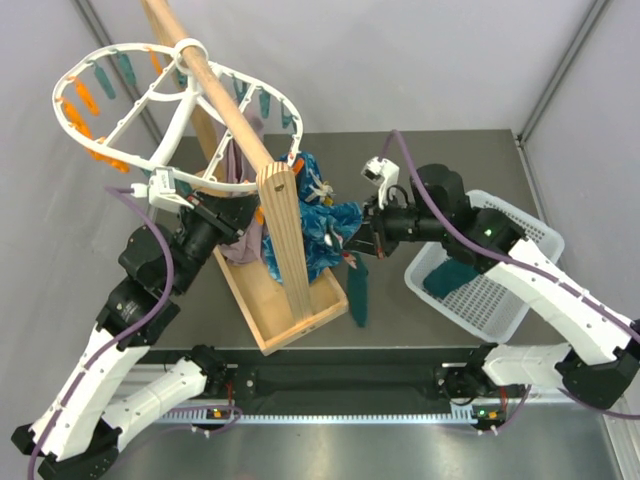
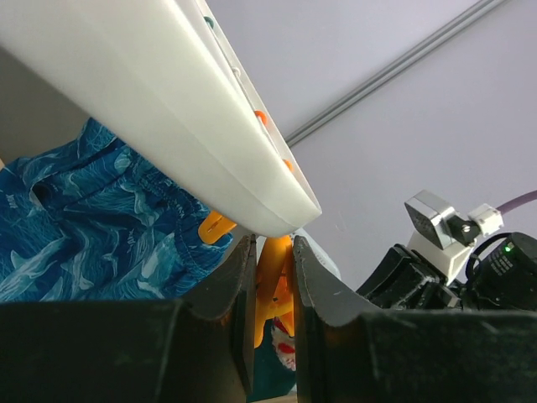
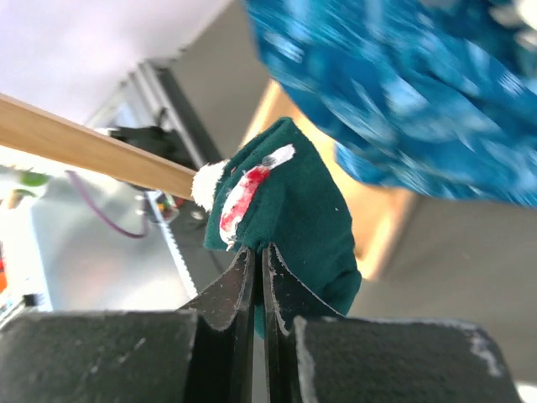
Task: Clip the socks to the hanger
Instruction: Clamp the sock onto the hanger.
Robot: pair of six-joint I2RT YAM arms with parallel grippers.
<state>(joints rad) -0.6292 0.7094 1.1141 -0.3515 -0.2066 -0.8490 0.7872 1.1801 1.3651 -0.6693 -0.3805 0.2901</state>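
**Item: sock-to-peg transfer, overhead view as reference**

- **Hanger** (image 1: 68,112): white oval ring hung on the wooden pole (image 1: 215,90), at 10 o'clock of the scene. Its near rim (image 2: 168,109) passes just above the left gripper.
- **Left gripper** (image 1: 246,212): nearly closed, fingers pinching the orange peg (image 2: 273,281) under the rim. Whether the peg's mouth is sprung open cannot be told.
- **Right gripper** (image 1: 358,246): closed, fingers almost touching, clamped on one end of the sock (image 3: 289,210).
- **Sock** (image 1: 358,298): dark teal, hanging free below the right gripper. Long axis runs 12 to 6 o'clock, gripped end at 12. A small red-and-white mark shows near the gripped end.
- **Second sock** (image 1: 440,284): lying in the white basket (image 1: 525,238) on the table (image 1: 450,160), at 4 o'clock of the right gripper, untouched.
- **Blue cloth** (image 1: 325,218): hangs between the two grippers, close beside the peg.

**Governing relation:** the held peg lies at about 9 to 10 o'clock from the right gripper, near but apart, with the blue cloth in the gap. The right arm alone carries the sock. Judged requirement: bring the sock's gripped end across to the peg's mouth without snagging the cloth.
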